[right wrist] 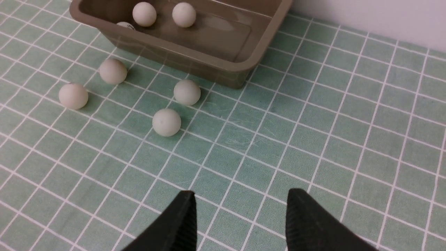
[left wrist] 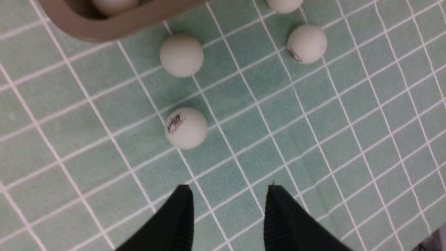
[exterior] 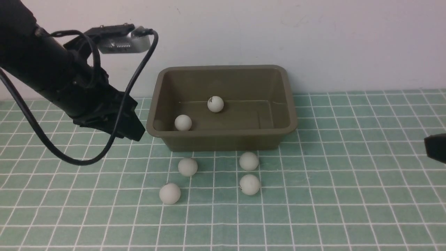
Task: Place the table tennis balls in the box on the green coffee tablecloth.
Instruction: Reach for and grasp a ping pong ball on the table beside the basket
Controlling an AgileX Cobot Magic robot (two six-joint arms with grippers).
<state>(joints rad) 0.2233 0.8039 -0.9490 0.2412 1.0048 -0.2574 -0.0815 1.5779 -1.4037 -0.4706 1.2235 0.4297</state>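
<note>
White table tennis balls (exterior: pixel 187 166) are lying in two groups. Four are resting on the green coffee tablecloth (exterior: pixel 348 195), just in front of the box (exterior: pixel 223 141). Two are sitting near its front wall, and two more are lying a little nearer the robot. The rest are sitting inside the olive-brown box: the front view is showing two, while the right wrist view is showing a third peeking over the rim. The box is standing on the cloth close to the pale wall (exterior: pixel 313 35).

The left gripper (left wrist: pixel 228 190) is hanging over the cloth beside the box's left front corner, its jaws parted and empty. The right gripper (right wrist: pixel 240 193) is waiting well apart at the right, its jaws likewise parted, holding nothing.
</note>
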